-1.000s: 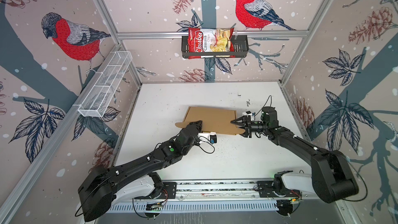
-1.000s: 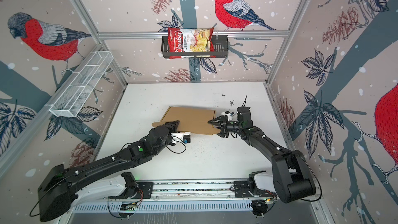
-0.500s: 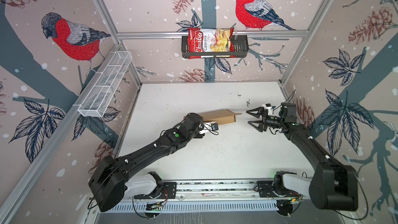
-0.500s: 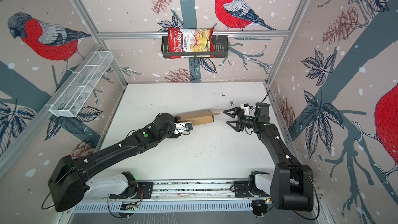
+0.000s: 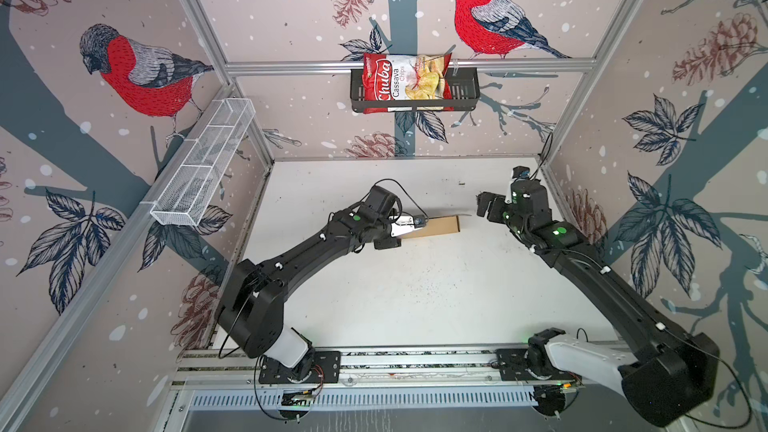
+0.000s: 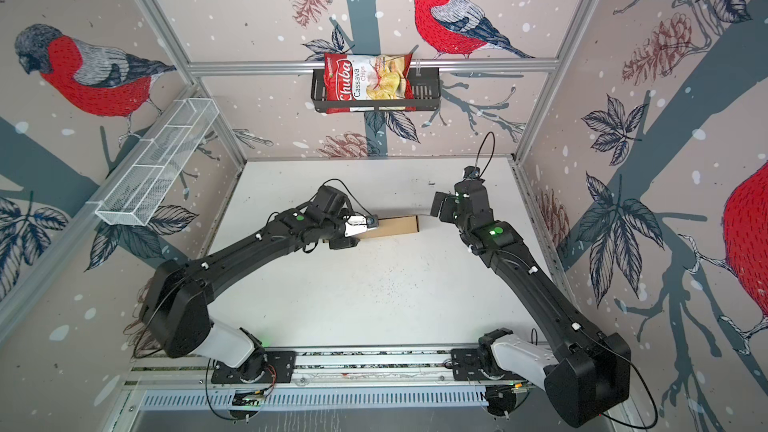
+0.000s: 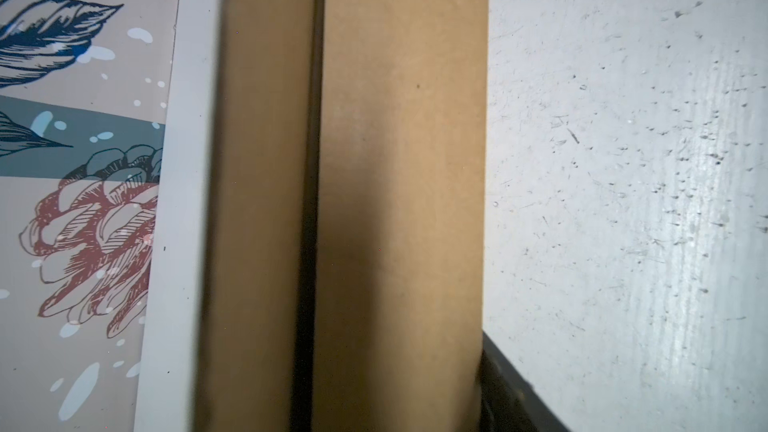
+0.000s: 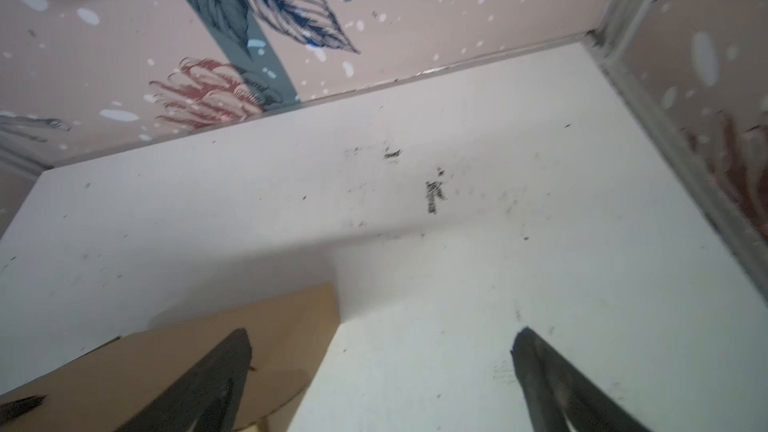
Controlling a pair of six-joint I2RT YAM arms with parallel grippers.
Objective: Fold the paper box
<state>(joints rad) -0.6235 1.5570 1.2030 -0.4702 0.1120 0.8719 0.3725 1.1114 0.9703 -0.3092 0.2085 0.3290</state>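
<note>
What worries me most is the fold springing back. The paper box (image 5: 442, 226) sits near the middle of both top views, seen almost edge-on as a narrow brown strip sticking out toward the right from my left pincer (image 5: 409, 229). In the left wrist view, two brown panels run top to bottom with a dark gap between them. From that I judge the fold is loose and not locked, and stiff cardboard pushes to flatten again. Only one end of the box has anything against it and the far end hangs free, so it could twist, sag or drop onto the white table (image 5: 415, 284). If my right pincer (image 8: 382, 338) comes in carelessly, it could knock that free end and undo the crease, or shove the box out of my left pincer.

My left pincer has one dark finger lying against the edge of the right-hand panel, low in the wrist view. The other finger is hidden behind cardboard, so I cannot tell whether I am really pinching the box or only resting against it.

My right pincer is spread wide, with its two dark fingers well apart at the bottom of its wrist view. It holds nothing and touches nothing, standing just beside the box's free end.
</note>
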